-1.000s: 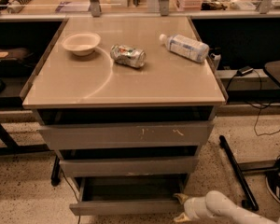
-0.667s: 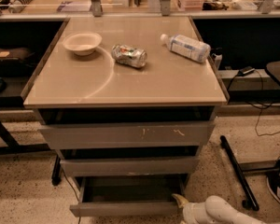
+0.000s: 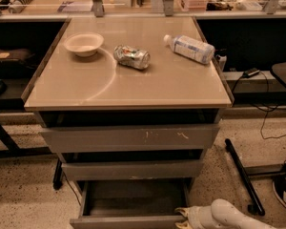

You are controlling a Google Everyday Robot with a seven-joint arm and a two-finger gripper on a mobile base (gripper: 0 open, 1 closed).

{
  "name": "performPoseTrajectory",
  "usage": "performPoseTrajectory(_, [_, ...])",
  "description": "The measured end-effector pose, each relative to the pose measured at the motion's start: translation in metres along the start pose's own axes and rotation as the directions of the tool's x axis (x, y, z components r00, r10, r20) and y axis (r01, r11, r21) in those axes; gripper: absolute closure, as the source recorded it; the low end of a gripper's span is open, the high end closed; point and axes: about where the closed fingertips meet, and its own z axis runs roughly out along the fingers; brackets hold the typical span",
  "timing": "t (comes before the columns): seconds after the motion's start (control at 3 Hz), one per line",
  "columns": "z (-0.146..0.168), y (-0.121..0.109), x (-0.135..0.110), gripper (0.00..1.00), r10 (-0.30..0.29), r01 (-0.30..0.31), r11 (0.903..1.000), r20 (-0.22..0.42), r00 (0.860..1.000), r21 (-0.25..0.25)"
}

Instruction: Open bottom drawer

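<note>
Drawers of grey metal, three in a stack, were seen beneath a glossy beige table top (image 3: 133, 87). The widest grey drawer front with pale scratch marks (image 3: 109, 138) was set uppermost, and the mid-sized grey drawer front (image 3: 131, 170) was set just below it; the inside of neither was shown.

The plain grey handleless bottom drawer (image 3: 128, 221) was found lowest, at the near edge of the scene. It was drawn out toward the near side, so that its shallow grey tray (image 3: 133, 197) was exposed from above.

The pale two-finger gripper (image 3: 183, 216) was placed low at the near right, at the right end of the bottom drawer's front. Whether it was touching that front or only just beside it could not be told. It was closed, but whether anything was held by it could not be told either. A white rounded arm (image 3: 229, 216) was joined to it and was cut off at the near right edge of the view.

On the table top, a shallow white bowl (image 3: 84, 44) was set at the far left. A crushed silver can (image 3: 131, 57) was laid on its side near the middle, and a clear plastic bottle with a white label (image 3: 189, 48) was laid on its side at the far right. The three were kept apart from one another. Speckled tan flooring (image 3: 24, 194) was spread around the cabinet.
</note>
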Motion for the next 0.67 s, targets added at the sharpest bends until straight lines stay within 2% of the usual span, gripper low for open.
performPoseTrajectory(0.33, [-0.0042,-0.0011,-0.0031,1.00,0.000,0.000,1.0000,0.000,1.000,0.000])
performPoseTrajectory(0.67, [-0.0042,-0.0011,-0.0032,0.81,0.000,0.000,1.0000,0.000,1.000,0.000])
